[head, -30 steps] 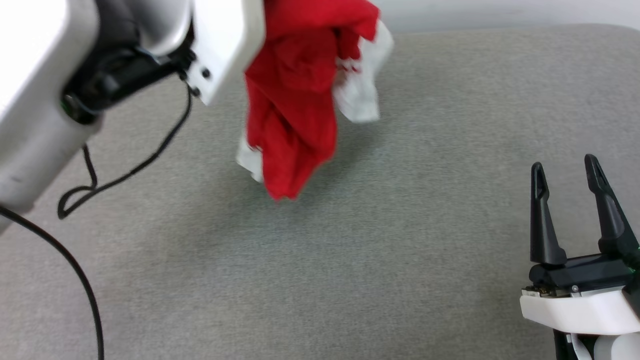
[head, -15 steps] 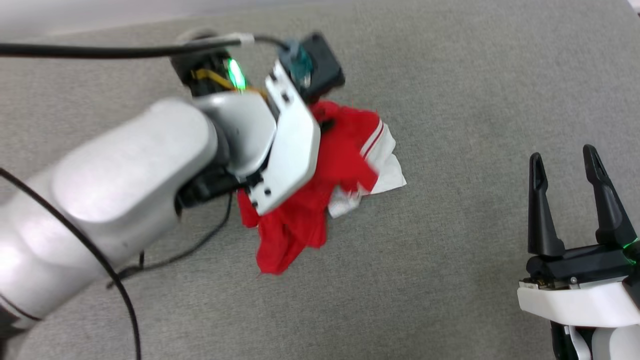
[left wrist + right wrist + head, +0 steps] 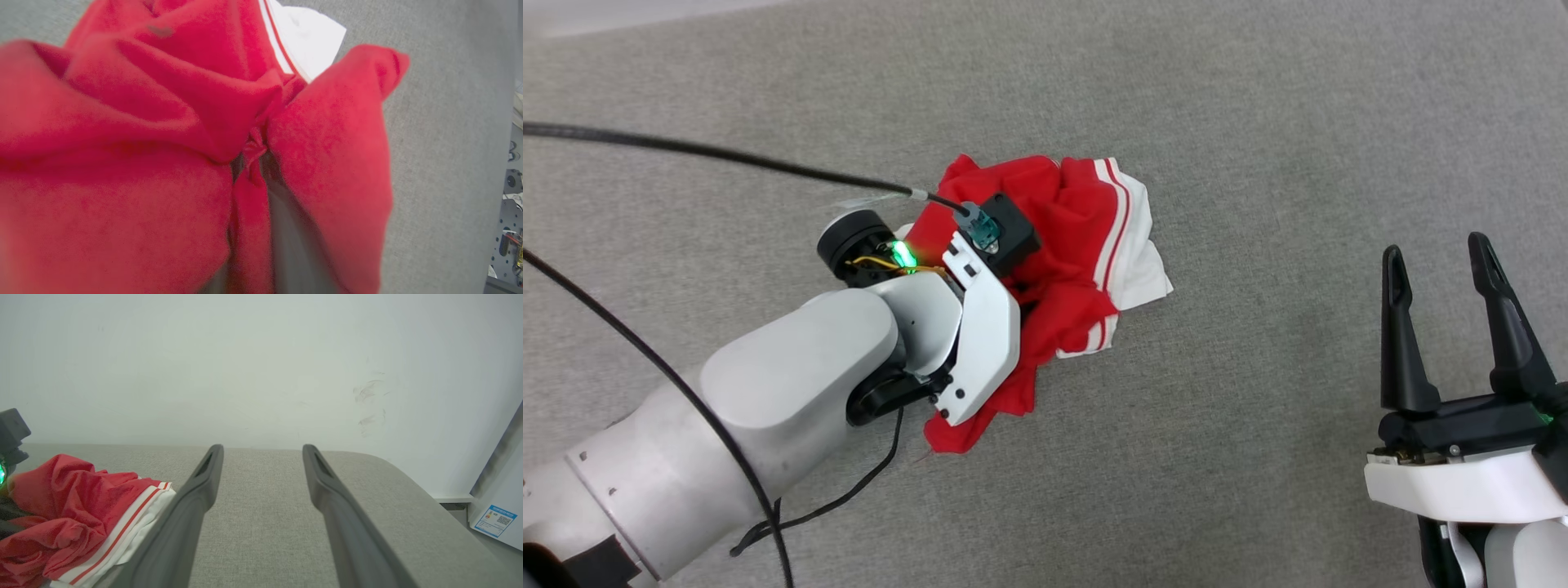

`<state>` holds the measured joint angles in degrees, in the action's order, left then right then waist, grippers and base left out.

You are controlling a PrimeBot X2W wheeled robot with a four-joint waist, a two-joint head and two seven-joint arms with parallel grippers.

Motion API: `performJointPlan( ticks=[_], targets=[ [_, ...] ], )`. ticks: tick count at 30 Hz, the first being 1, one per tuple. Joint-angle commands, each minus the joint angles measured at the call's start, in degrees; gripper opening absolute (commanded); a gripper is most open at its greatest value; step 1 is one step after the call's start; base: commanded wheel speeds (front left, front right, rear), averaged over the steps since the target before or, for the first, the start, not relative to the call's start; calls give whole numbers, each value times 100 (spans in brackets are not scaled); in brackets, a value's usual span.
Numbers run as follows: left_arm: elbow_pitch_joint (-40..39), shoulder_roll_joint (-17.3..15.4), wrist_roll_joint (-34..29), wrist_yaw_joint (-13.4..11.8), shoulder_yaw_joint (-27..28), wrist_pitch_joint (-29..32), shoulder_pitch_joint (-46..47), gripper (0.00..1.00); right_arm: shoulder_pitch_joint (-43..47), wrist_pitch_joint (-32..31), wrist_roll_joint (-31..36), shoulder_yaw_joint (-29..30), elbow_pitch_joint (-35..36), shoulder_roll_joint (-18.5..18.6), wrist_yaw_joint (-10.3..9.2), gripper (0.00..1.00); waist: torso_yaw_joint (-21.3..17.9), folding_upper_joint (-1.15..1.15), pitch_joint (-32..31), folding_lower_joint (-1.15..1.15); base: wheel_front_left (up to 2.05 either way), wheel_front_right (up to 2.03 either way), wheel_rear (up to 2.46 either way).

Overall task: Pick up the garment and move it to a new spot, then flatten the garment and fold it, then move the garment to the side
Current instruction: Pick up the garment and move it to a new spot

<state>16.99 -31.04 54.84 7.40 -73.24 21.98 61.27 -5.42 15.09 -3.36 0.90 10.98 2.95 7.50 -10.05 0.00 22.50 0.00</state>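
one red garment (image 3: 1078,245), two robot arms (image 3: 792,367)

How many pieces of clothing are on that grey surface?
1: the red garment with white sleeves, crumpled mid-way across the grey surface, partly under the left arm. Its folds could hide something small.

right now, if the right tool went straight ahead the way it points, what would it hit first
Likely nothing close: the right tool points across the grey surface toward the pale wall behind it. The garment lies off to the left of that line. Depth is unclear.
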Motion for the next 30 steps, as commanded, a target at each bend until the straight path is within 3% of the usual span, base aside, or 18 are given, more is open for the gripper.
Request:
performJointPlan(
  ticks=[1,5,8,16,20,21,26,30],
  targets=[
    [51,39,-48,-1,1,-254,43,100,56,11,51,2,-22,-13,-2,100,92,0,-135,0,0,0,0],
    [65,114,-133,-5,219,-1005,175,100,158,11,112,28,-40,-12,-2,100,260,0,-411,0,0,0,0],
    [9,176,-297,-155,470,-1741,152,100,252,11,149,33,-59,-13,-2,100,410,0,-619,0,0,0,0],
    [-27,114,-968,-1180,955,-3527,-408,100,485,12,229,156,-131,-11,-2,100,823,0,-1058,0,0,0,0],
    [-137,20,-1230,-1842,1465,-3713,-981,100,586,11,256,186,-154,-11,-2,100,984,0,-1216,0,0,0,0],
    [-137,20,-1230,-1842,1465,-3713,-981,100,586,11,256,186,-154,-11,-2,100,984,0,-1216,0,0,0,0],
    [-761,12,-1903,-2503,2645,-3715,-2089,100,683,11,270,267,-170,-11,-2,100,1139,0,-1370,0,0,0,0],
    [-1162,218,-2393,-2747,3566,-3717,-3017,100,758,11,245,318,-185,-10,-2,100,1227,0,-1486,0,0,0,0]
  ],
)
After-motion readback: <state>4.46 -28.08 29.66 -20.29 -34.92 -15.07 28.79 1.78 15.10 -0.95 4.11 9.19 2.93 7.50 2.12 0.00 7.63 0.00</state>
